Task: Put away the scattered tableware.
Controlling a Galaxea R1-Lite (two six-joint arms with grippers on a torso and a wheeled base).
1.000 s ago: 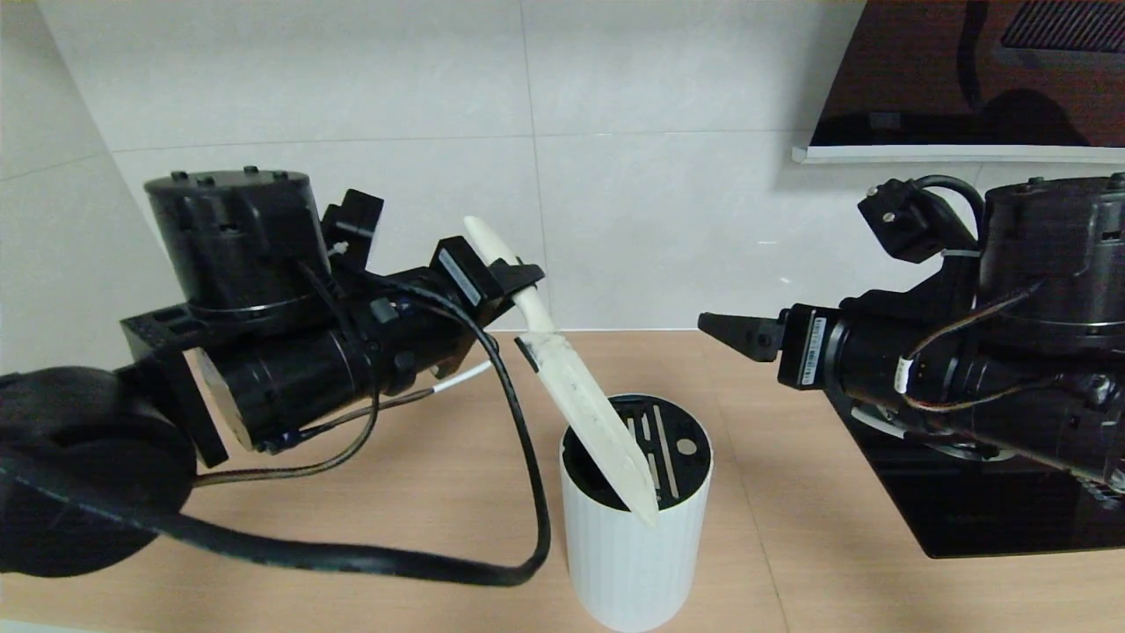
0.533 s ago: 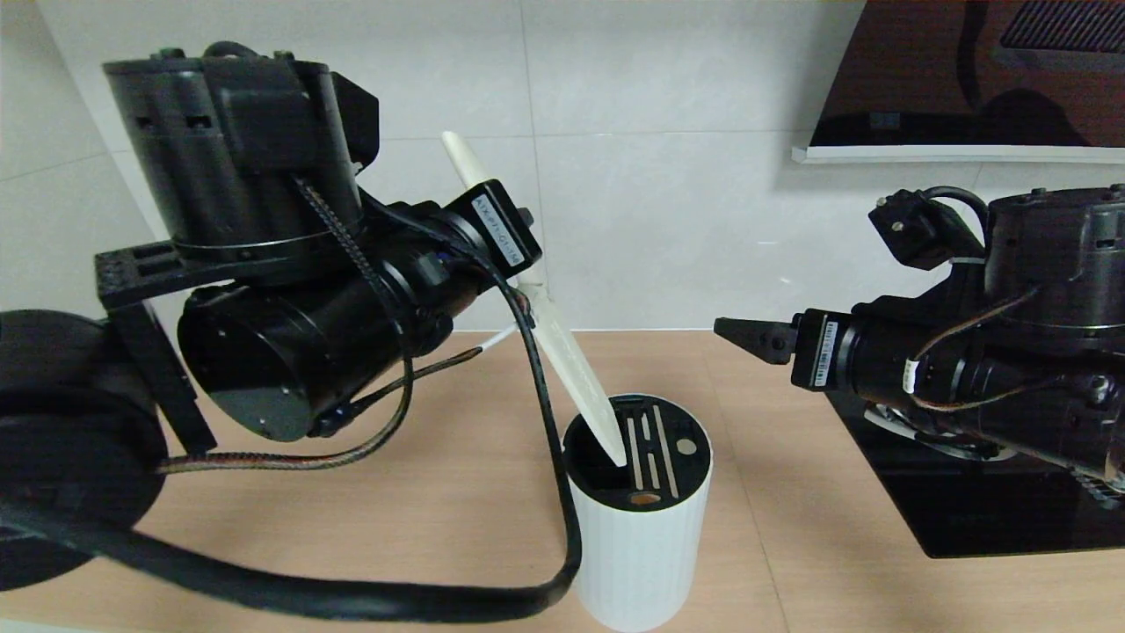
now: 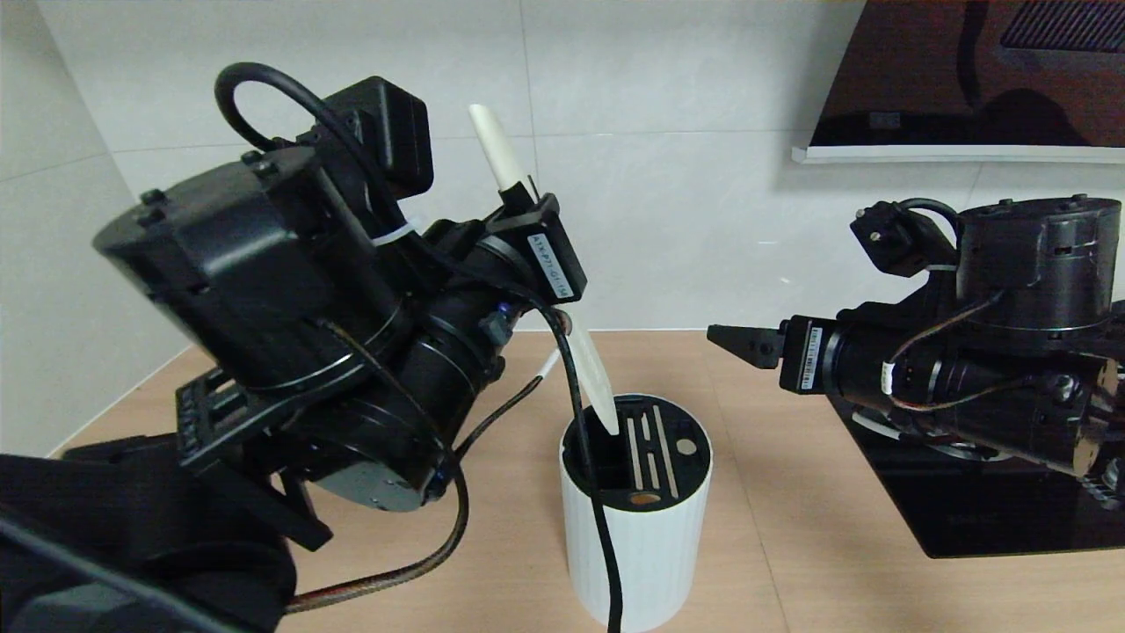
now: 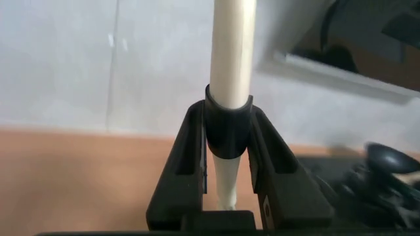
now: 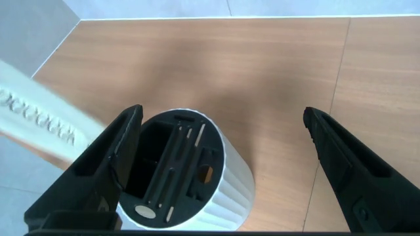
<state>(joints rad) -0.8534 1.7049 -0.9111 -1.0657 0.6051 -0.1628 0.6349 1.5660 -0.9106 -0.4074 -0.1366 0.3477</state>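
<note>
Gripping the one knife (image 3: 591, 369) by its handle, the left claw (image 3: 536, 237) is clamped shut around it, blade slanting down below the fingers, tip at the slotted top of the one holder (image 3: 637, 527) on the bench (image 3: 791, 545). The right claw (image 3: 738, 341) hangs wide open near the holder, not touching it.

The knife (image 3: 497, 149) is cream with a speckled blade, the ribbed holder (image 3: 637, 545) white, black-topped.
</note>
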